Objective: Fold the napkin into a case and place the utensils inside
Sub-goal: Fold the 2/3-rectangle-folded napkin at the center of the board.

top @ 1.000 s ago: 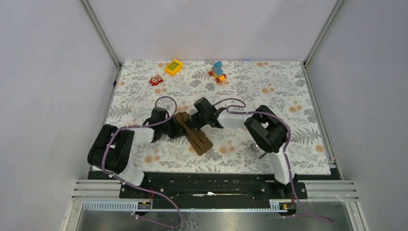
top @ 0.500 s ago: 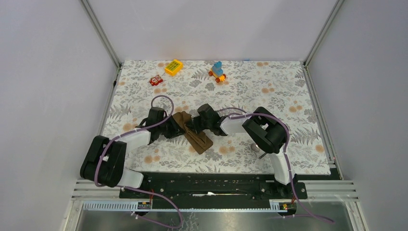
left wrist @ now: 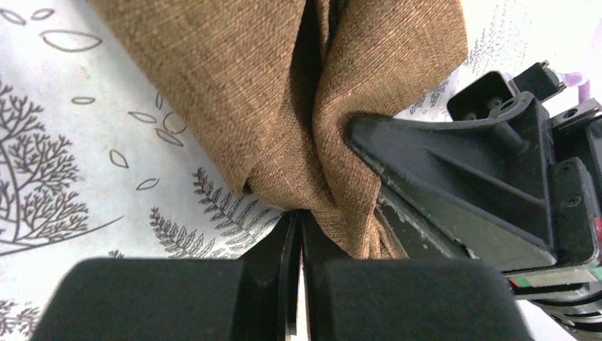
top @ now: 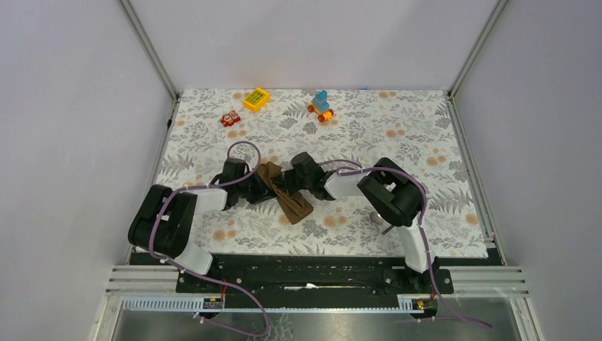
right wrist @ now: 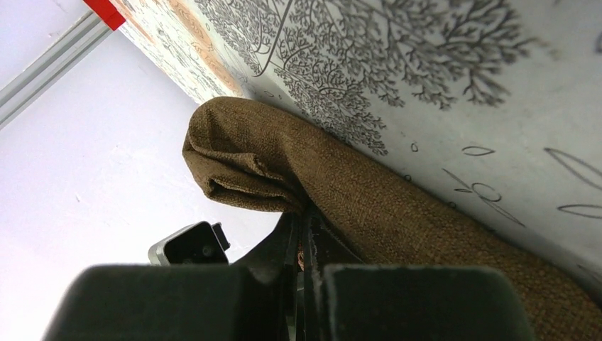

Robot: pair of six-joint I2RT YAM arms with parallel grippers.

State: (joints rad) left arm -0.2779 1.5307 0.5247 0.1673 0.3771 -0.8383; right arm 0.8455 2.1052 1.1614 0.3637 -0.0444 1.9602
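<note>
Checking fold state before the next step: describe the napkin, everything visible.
The napkin is brown coarse-woven cloth, folded into a narrow, creased strip lying diagonally on the floral tablecloth, mid-table. Its far end is bunched; the left gripper and right gripper each pinch a fold there. No utensils show in it.

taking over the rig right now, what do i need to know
Left gripper: shut on the napkin.
Right gripper: shut on the napkin from the opposite side.
Napkin: narrow folded strip mid-table, its far end bunched between the two grippers.
Utensils: on the tablecloth near the front edge, partly hidden by the right arm.
Done: napkin folded narrow.
Left: finish the case, put the utensils inside.
</note>
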